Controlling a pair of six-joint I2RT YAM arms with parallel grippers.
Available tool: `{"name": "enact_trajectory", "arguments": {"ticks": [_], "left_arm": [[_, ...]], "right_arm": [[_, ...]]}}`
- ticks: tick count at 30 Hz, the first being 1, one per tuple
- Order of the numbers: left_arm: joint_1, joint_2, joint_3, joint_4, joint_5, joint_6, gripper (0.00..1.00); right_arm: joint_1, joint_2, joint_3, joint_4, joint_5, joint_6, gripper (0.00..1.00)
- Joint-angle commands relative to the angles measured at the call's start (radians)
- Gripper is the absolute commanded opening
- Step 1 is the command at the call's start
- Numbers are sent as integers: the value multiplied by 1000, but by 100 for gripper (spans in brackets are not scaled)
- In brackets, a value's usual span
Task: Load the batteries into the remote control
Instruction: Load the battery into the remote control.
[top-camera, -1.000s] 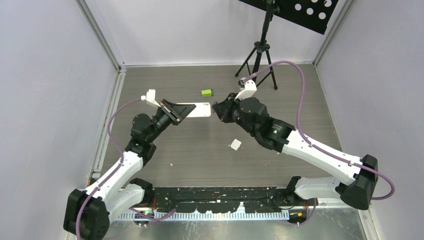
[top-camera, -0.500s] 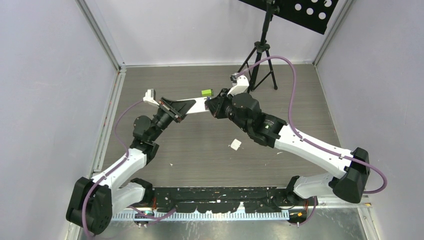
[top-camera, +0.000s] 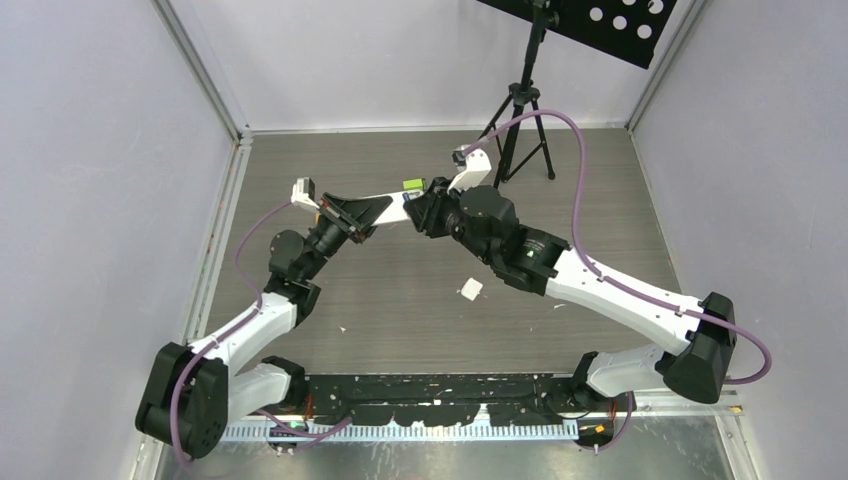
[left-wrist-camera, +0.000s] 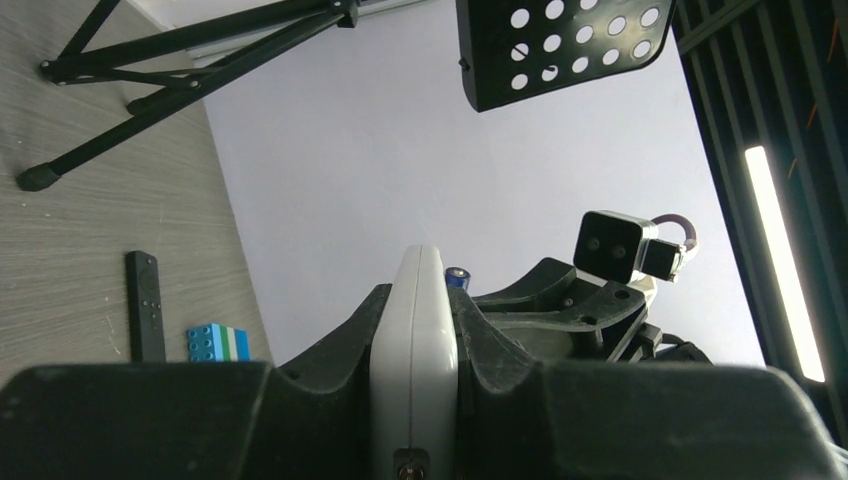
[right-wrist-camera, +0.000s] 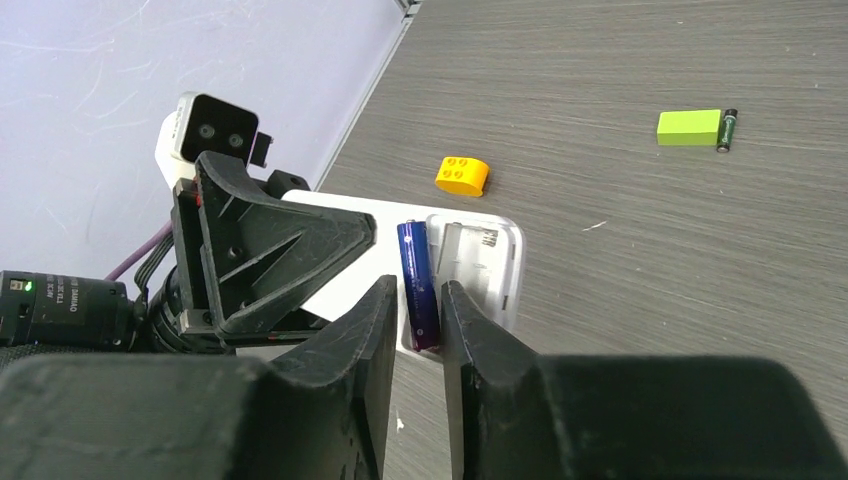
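Observation:
My left gripper (left-wrist-camera: 415, 300) is shut on the white remote control (left-wrist-camera: 415, 340), held off the table with its open battery bay (right-wrist-camera: 480, 262) facing my right gripper (right-wrist-camera: 418, 305). A blue-purple battery (right-wrist-camera: 416, 280) lies in the bay's left slot; its tip (left-wrist-camera: 458, 274) shows beside the remote in the left wrist view. The right jaws stand slightly wider than the battery's near end, loosely around it. A dark battery (right-wrist-camera: 728, 130) lies on the table beside a green block (right-wrist-camera: 688, 127). From above, the two grippers meet at the remote (top-camera: 385, 197).
A yellow block (right-wrist-camera: 461, 175) sits on the floor beyond the remote. A small white piece (top-camera: 470, 289) lies mid-table. A black tripod (top-camera: 520, 110) stands at the back. A black bar (left-wrist-camera: 145, 305) and a blue-green brick (left-wrist-camera: 217, 342) lie on the wood.
Both arms moved toward the back; the right gripper closed in on the remote's end with the blue-purple battery, and its jaws have parted a little around it.

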Motion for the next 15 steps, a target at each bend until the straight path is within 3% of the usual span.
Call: {"name": "enact_trajectory", "arguments": {"ticks": [1,10,15], "left_arm": [[2,6,13,160,0,-49,0],[2,11,3,162,4,-49,0],[2,4,0,154,4,-59,0]], "right_arm": [[15,13,49,-11,-7,-16,29],[14,5,61,-36,37,-9,35],[14,0,50,-25,85,-27,26]]}}
